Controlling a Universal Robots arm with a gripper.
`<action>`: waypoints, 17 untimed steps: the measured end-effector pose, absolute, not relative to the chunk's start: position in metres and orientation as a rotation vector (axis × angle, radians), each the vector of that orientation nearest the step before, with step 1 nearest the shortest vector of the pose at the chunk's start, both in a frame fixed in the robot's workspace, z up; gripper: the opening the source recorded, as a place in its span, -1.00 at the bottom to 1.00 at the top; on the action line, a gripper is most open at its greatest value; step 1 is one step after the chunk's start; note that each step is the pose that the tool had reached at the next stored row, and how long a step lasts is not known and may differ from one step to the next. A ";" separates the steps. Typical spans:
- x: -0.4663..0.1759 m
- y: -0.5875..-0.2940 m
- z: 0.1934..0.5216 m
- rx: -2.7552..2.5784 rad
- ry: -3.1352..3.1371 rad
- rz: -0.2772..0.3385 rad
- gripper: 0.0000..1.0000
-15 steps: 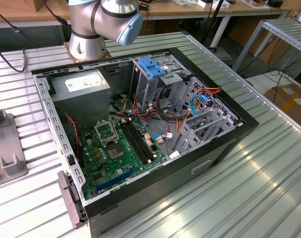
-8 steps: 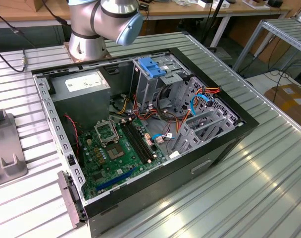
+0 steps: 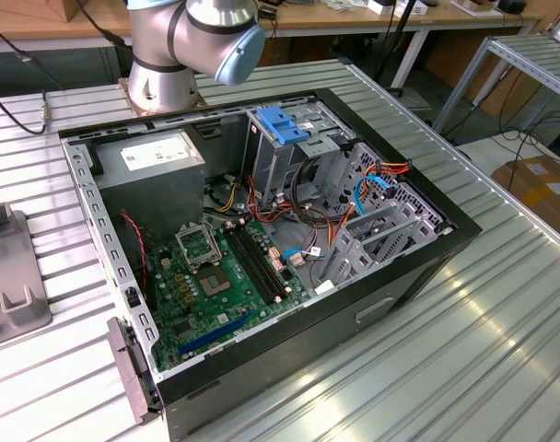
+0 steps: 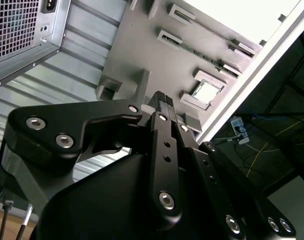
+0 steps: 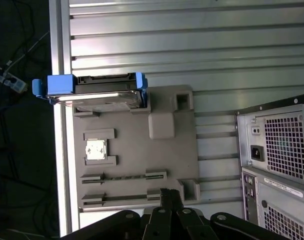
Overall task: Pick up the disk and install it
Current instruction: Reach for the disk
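In the first wrist view the disk, a slim drive in a bright blue carrier frame, stands on edge at the far end of a grey fixture plate, close to the table's edge. My gripper hovers over the opposite end of that plate, well apart from the disk. Its black fingers are shut together with nothing between them. The second wrist view shows the same shut gripper above the plate.
The open computer case lies on the ribbed metal table, with a blue bracket atop its drive cage and thin blue cables beside it. The case's rear is near the plate. A small silver chip rests in a recess.
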State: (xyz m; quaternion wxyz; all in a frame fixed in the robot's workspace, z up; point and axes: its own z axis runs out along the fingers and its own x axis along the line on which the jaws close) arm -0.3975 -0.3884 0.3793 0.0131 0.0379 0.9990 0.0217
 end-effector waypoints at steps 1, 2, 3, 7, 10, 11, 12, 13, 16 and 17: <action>-0.399 -0.388 0.379 0.118 3.112 0.068 -0.80; -0.400 -0.387 0.379 0.118 3.112 0.068 -0.80; -0.401 -0.387 0.379 0.118 3.113 0.068 -0.80; -0.414 -0.383 0.377 0.118 3.112 0.068 -0.80; -0.421 -0.381 0.377 0.118 3.112 0.068 -0.80; -0.424 -0.380 0.376 0.118 3.112 0.068 -0.80; -0.427 -0.379 0.376 0.118 3.113 0.068 -0.80; -0.431 -0.377 0.376 0.118 3.112 0.068 -0.80; -0.437 -0.375 0.375 0.118 3.112 0.068 -0.80; -0.437 -0.374 0.375 0.118 3.113 0.068 -0.80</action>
